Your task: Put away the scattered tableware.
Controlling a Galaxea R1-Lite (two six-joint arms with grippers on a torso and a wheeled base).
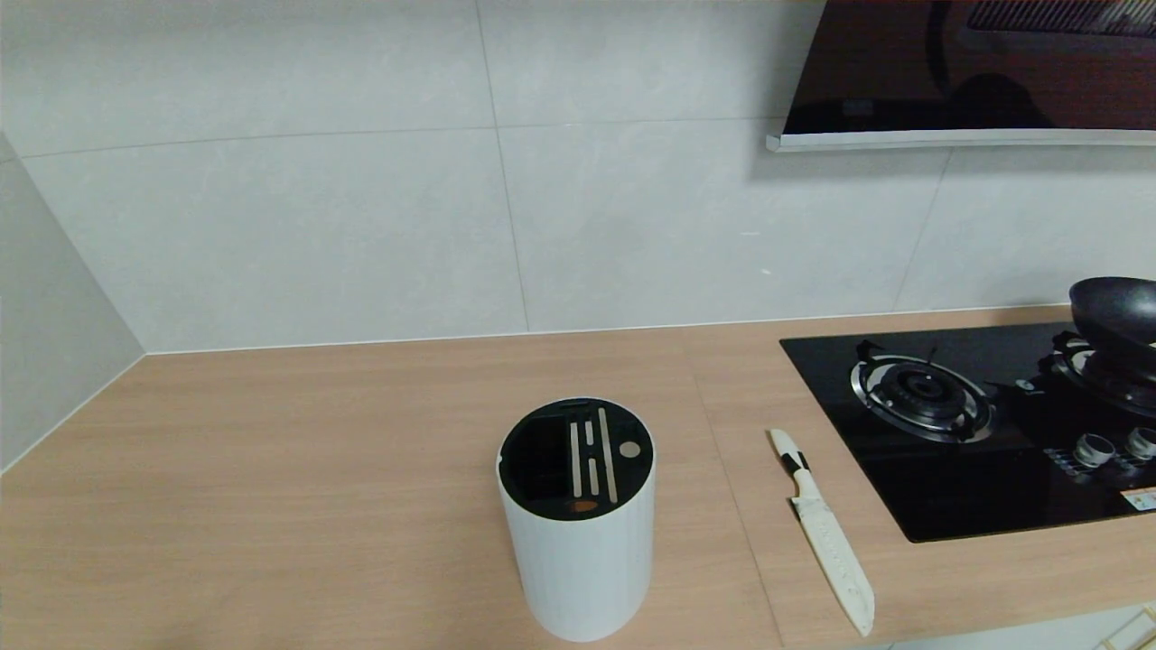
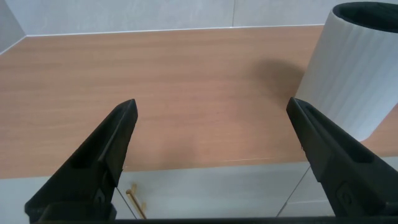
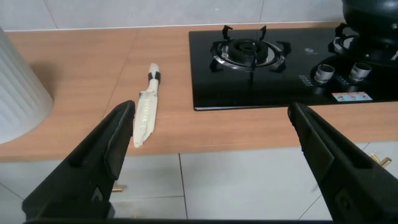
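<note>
A white knife (image 1: pixel 824 531) with a cream handle and black band lies on the wooden counter (image 1: pixel 316 469), blade toward the front edge, between the holder and the stove. It also shows in the right wrist view as the knife (image 3: pixel 147 107). A white cylindrical knife holder (image 1: pixel 578 517) with a black slotted top stands upright near the counter's front; its ribbed wall (image 2: pixel 354 68) shows in the left wrist view. My left gripper (image 2: pixel 211 118) is open, in front of the counter's edge, left of the holder. My right gripper (image 3: pixel 211 118) is open, in front of the edge, near the knife.
A black gas stove (image 1: pixel 975 424) sits at the right with burners and knobs (image 1: pixel 1095 448). A dark pan (image 1: pixel 1115 311) rests on the far right burner. A range hood (image 1: pixel 966 72) hangs above. Bare counter stretches left of the holder.
</note>
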